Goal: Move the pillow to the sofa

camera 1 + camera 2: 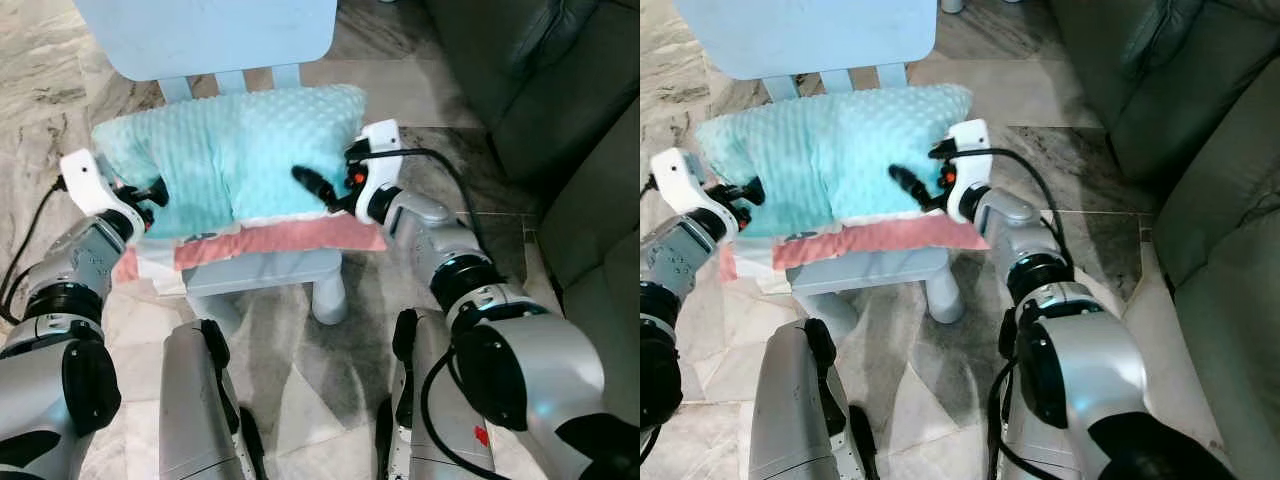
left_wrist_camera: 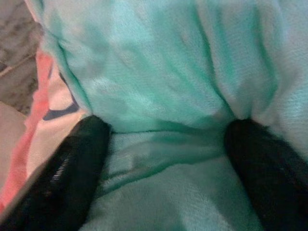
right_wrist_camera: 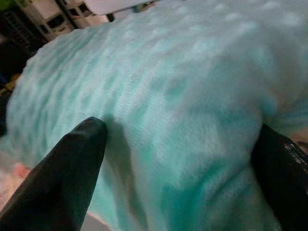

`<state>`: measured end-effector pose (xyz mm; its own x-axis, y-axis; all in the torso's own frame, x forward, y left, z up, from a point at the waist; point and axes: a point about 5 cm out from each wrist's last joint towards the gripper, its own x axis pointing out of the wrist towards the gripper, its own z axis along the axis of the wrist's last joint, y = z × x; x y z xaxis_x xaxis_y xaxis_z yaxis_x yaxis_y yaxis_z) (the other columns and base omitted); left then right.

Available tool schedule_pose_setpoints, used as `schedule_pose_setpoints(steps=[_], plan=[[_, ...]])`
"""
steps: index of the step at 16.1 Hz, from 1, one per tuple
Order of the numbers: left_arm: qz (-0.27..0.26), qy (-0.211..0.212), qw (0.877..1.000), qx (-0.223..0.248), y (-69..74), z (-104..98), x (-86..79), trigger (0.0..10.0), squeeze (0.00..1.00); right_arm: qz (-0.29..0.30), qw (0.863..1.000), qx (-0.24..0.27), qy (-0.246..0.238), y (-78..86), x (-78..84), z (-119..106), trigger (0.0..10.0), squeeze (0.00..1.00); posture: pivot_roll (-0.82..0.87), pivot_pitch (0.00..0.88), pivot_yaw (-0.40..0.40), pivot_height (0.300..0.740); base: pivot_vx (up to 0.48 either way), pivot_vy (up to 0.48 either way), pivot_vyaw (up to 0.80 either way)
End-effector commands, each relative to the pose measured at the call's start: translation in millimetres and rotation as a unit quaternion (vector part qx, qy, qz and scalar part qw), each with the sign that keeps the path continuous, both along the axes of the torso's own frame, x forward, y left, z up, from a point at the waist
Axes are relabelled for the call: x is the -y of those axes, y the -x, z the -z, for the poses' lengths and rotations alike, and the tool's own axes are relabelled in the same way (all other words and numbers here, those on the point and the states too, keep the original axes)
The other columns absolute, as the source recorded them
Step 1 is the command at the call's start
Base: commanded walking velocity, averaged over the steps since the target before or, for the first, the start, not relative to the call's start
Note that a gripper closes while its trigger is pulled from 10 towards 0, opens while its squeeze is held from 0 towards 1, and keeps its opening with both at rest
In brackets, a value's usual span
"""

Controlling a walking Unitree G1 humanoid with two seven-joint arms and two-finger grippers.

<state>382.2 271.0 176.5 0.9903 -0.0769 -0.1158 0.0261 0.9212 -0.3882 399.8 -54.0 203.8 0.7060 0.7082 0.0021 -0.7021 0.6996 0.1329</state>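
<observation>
The mint-green dotted pillow [image 1: 235, 150] lies across the seat of a small pale blue chair [image 1: 262, 268], on top of a pink and white cloth [image 1: 290, 238]. My left gripper [image 1: 155, 192] is at the pillow's left end, open, its fingers [image 2: 72, 168] pushed into the puckered fabric. My right gripper [image 1: 325, 190] is at the pillow's right end, open, with one black finger [image 3: 67, 168] lying on the pillow's top and the other at its edge. The pillow's soft fabric [image 3: 183, 96] bulges between the right fingers.
The dark green sofa [image 1: 560, 90] stands to the right, its nearer cushion [image 1: 600, 250] close to my right arm. The chair's backrest [image 1: 205, 35] rises behind the pillow. Marble floor [image 1: 420, 90] lies between chair and sofa. My own legs [image 1: 195, 400] stand below.
</observation>
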Motion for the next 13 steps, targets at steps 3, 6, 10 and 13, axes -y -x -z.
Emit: schedule_pose_setpoints(steps=[3, 6, 10, 13], plan=[[0.019, 0.028, 0.999, -0.019, 5.3, 12.1, 0.3, 0.0, 0.0, -0.041, 0.999, -0.023, -0.011, 7.8, -12.3, 12.9, 0.0, 0.0, 0.11, 0.307, 0.038, 0.432, 0.0, 0.0, 0.0], [0.028, 0.049, 0.998, -0.027, 6.8, 13.7, -0.3, 0.0, 0.0, -0.052, 0.998, -0.023, -0.007, 9.4, -11.0, 16.2, 0.0, 0.0, 0.11, 0.31, 0.038, 0.432, 0.0, 0.0, 0.0], [0.039, 0.062, 0.997, -0.033, 8.4, 16.3, 1.1, 0.0, 0.0, -0.047, 0.999, -0.028, 0.0, 9.5, -4.2, 21.7, 0.0, 0.0, 0.11, 0.319, 0.039, 0.432, 0.0, 0.0, 0.0], [0.039, 0.071, 0.996, -0.034, 9.3, 16.9, 0.2, 0.0, 0.0, -0.045, 0.999, -0.028, -0.001, 9.4, -2.4, 22.2, 0.0, 0.0, 0.11, 0.323, 0.04, 0.432, 0.0, 0.0, 0.0]])
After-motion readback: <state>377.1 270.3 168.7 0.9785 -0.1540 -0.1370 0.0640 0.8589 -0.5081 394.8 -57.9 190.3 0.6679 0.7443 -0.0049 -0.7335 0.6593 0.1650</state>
